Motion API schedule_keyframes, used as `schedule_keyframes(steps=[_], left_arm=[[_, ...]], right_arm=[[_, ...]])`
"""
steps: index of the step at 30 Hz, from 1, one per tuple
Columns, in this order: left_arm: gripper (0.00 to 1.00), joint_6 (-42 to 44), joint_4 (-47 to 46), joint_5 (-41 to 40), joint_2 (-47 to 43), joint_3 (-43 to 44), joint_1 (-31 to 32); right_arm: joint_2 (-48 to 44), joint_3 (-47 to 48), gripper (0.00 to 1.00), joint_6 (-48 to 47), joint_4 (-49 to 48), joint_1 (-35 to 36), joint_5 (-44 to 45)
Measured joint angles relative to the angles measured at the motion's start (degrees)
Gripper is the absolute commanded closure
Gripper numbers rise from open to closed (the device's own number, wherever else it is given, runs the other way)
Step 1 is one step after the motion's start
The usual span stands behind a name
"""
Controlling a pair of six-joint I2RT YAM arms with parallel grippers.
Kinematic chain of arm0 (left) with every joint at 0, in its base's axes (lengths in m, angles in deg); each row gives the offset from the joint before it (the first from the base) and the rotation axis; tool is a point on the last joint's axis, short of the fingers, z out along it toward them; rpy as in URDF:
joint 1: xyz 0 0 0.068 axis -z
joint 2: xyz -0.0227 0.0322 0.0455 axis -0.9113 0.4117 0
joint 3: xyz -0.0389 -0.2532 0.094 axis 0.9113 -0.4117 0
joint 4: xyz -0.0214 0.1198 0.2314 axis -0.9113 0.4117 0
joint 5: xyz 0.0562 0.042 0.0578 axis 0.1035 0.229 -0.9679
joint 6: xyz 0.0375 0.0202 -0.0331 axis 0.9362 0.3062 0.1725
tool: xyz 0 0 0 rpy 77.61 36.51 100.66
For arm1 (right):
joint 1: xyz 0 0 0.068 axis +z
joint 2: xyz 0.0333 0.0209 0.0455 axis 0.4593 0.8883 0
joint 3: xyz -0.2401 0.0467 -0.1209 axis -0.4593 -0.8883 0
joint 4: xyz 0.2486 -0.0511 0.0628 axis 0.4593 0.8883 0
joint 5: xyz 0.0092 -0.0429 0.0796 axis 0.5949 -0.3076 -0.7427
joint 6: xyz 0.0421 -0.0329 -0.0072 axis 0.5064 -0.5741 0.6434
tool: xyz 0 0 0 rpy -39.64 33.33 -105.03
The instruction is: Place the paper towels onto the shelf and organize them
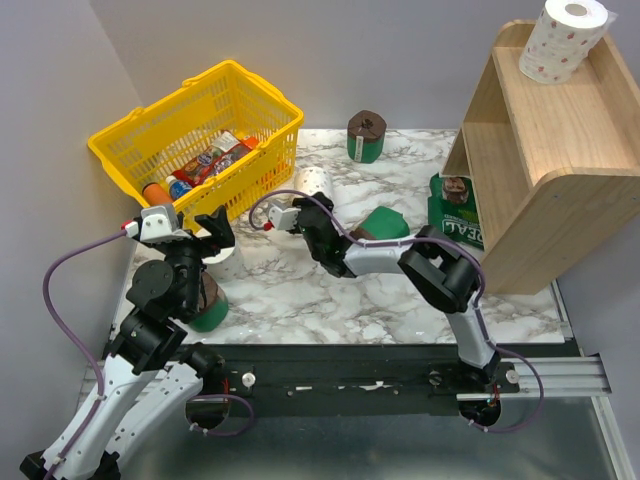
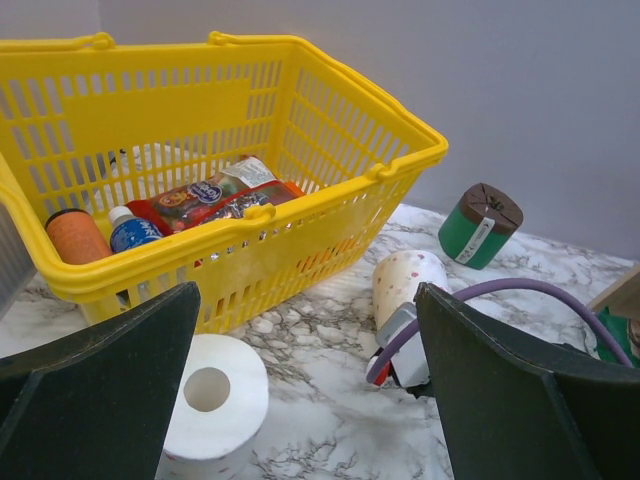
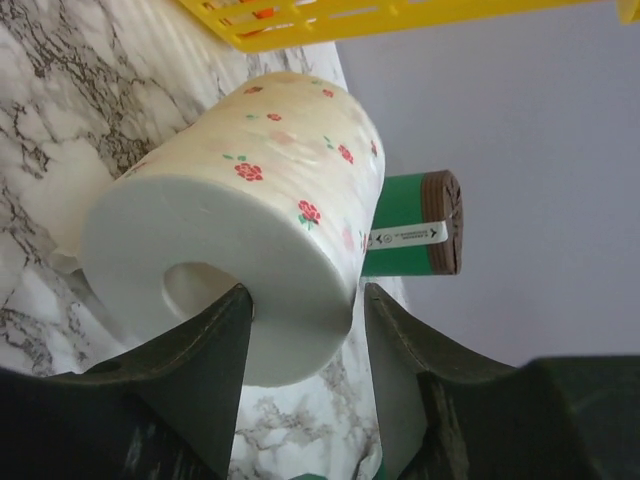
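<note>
The counter (image 1: 300, 290) looks like smooth marble, white with grey lines. The basket (image 1: 160, 101) is shiny yellow plastic. The shelf (image 1: 560, 130) is pale, smooth wood and not shiny. The paper towel roll (image 3: 250, 220) is soft white paper. The right end effector (image 3: 308, 305) looks like dull, dark plastic.

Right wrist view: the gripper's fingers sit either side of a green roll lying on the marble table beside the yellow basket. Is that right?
Not quite. The roll between the right gripper's fingers is a white roll with small red flowers, not green, as the right wrist view shows. It does lie on the marble table beside the yellow basket. The green roll is farther back.
</note>
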Motion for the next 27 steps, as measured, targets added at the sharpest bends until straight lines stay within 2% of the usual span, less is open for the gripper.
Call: schedule_keyframes(steps=[3, 13, 14, 15, 18, 27], left_arm=[[0.01, 0.0, 0.0, 0.0, 0.0, 0.0, 0.0], [0.01, 0.0, 0.0, 0.0, 0.3, 0.0, 0.0], [0.01, 0.0, 0.0, 0.0, 0.4, 0.0, 0.0], [0.01, 0.0, 0.0, 0.0, 0.6, 0.0, 0.0], [0.01, 0.0, 0.0, 0.0, 0.9, 0.0, 0.0], [0.01, 0.0, 0.0, -0.1, 0.8, 0.0, 0.0]], right_arm=[[-2.5, -2.2, 0.48, 3.7, 2.7, 0.0, -0.3], [-20.1, -6.6, 0.48, 17.7, 12.1, 1.6, -1.5], [-21.4, -7.1, 0.45, 19.1, 13.2, 2.1, -1.9], [-22.7, -7.9, 0.37, 20.3, 13.7, 2.5, -2.3], [-24.9, -10.3, 0.21, 22.2, 14.1, 3.0, -4.9], [-23.2, -13.1, 0.05, 22.7, 14.3, -2.9, -23.2]])
